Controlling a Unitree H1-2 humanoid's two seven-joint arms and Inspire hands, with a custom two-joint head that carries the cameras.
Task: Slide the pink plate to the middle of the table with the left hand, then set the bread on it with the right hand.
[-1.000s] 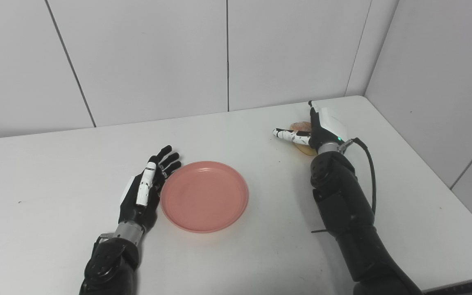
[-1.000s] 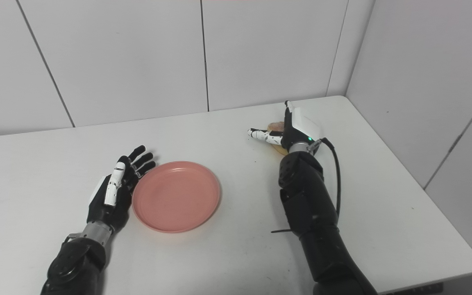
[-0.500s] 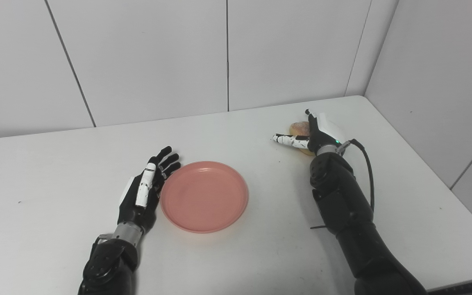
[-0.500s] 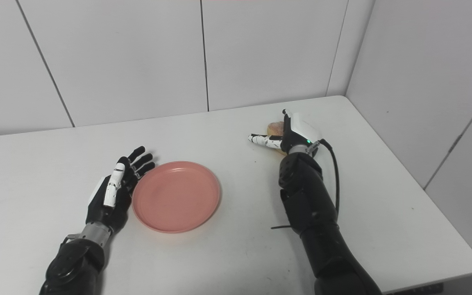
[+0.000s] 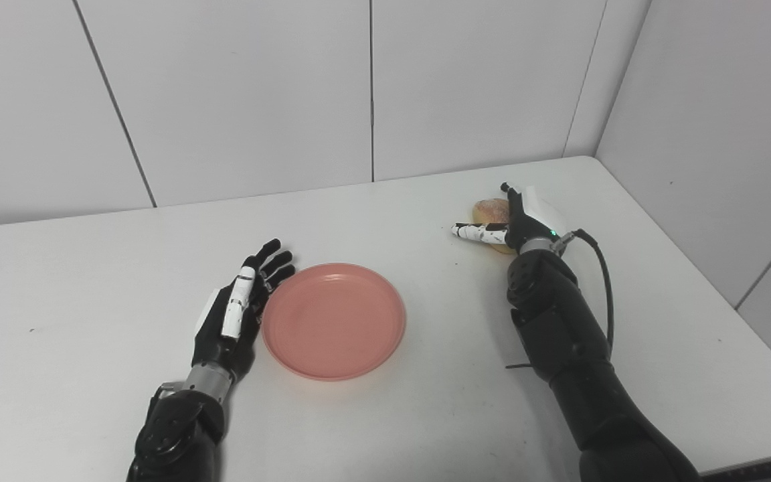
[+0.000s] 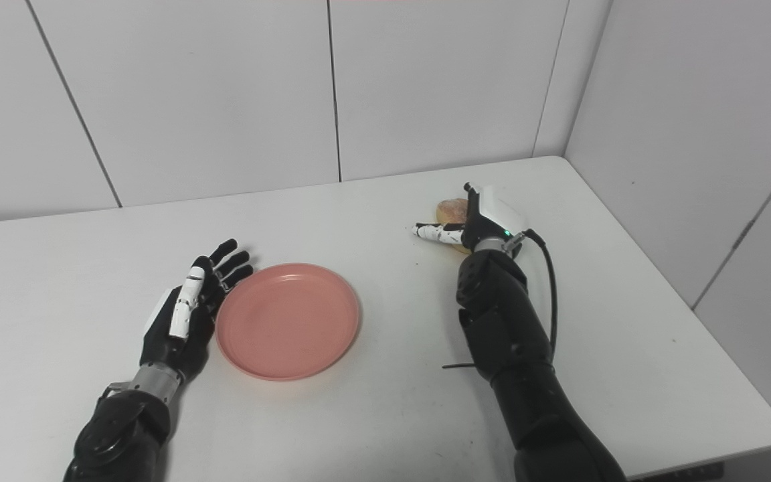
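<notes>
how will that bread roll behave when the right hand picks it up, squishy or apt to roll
The bread looks rounded and puffy, so it probably squashes under a firm grip. Its domed shape might roll if nudged. It seems small beside the right robot hand, so it is likely light.

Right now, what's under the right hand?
The bread, on the table. Its far end shows past the right hand; the near part is covered, so I can't tell whether the fingers have closed on it.

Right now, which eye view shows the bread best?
The left eye view, marginally: the bread peeks out behind the right hand there. The right eye view shows a slightly smaller sliver, mostly hidden by the hand.
</notes>
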